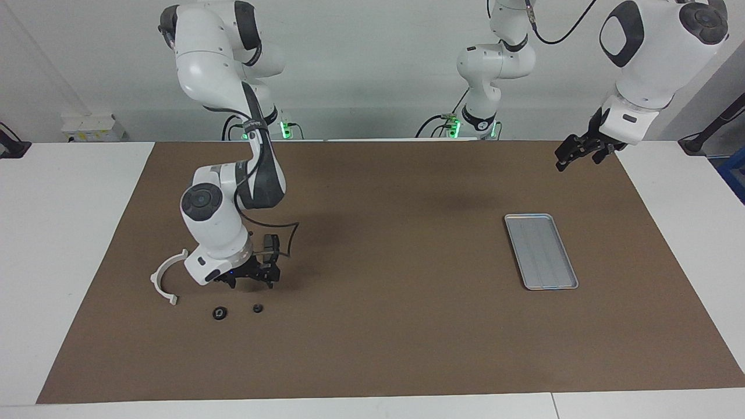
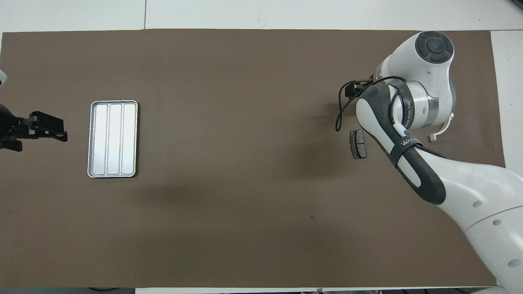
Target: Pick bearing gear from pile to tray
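White walls are backing the scene, and a brown mat point(image 1: 384, 326) is covering the bench point(image 1: 64, 233) from one end to the other. I'm watching my right claw point(image 1: 249, 280) hanging low over the pile, its jaws spread wide and holding nothing.

The relation I'm steering by: two small black round pieces are lying on the mat just farther from the robots than the claw's fingertips. The smaller round piece point(image 1: 258, 308) is sitting almost directly under the claw's line, and the larger round piece point(image 1: 219, 313) is beside it, toward the white half-ring bracket point(image 1: 166, 278). I'm reading the larger one, with its pale centre, as the likelier bearing gear, though I can't be sure. Both are round, so no long axis is dictating the wrist angle. A short push outward and down should do it, by my judgement.

One brake pad point(image 2: 358, 143) is showing clearly from overhead, nearer to the robots than the claw; the other is hiding under the arm.

The tray point(image 1: 541, 250) is waiting well apart, toward the left arm's end of the bench, its long side running away from the robots, with nothing in it. My left claw point(image 1: 576, 155) is idling up in the air over the mat's side edge near that tray, open and carrying nothing. The right arm is plainly the nearer one to the pile.

Writing: I'm making out lettering on the right arm's dark band from overhead, starting "WAN", the rest unreadable.
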Motion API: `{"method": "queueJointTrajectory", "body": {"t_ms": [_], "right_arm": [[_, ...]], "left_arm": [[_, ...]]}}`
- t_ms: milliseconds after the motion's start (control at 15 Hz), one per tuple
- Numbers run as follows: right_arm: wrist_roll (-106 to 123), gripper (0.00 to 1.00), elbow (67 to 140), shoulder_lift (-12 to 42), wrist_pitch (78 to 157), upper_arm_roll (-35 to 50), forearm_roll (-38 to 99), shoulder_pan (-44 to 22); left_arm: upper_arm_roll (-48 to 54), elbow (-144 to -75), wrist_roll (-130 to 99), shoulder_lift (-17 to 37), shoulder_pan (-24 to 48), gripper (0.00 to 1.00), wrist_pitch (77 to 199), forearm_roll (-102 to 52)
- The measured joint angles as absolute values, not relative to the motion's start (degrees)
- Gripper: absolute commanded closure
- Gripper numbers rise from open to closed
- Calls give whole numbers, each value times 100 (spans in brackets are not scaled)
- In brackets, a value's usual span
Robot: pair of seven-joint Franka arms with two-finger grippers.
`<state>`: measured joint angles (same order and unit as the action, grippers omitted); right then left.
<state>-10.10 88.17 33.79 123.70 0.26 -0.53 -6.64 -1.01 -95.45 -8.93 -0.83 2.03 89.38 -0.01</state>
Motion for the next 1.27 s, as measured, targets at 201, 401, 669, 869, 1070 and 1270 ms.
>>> {"method": "queueJointTrajectory", "body": {"t_ms": [201,401,669,869,1070,1270], "right_arm": [[-1090,0,8286,3938,12367,23,-57,-691],[-1201,0,8014,4154,12337,17,-65,-781],[-1215,4,7895,4182,12178,-7,-74,-792],[-1217,22,7831,4187,12148,-32,-74,-758],[-1228,30,7812,4195,12136,-32,-66,-742],[-1240,44,7808,4198,12126,-31,-57,-738]], "left_arm": [[-101,-9545,-893,-83,203,0,8938,-1],[-101,-9545,-893,-83,203,0,8938,-1],[-101,-9545,-893,-83,203,0,8938,-1],[-101,-9545,-893,-83,203,0,8938,-1],[-101,-9545,-893,-83,203,0,8938,-1],[-101,-9545,-893,-83,203,0,8938,-1]]}}
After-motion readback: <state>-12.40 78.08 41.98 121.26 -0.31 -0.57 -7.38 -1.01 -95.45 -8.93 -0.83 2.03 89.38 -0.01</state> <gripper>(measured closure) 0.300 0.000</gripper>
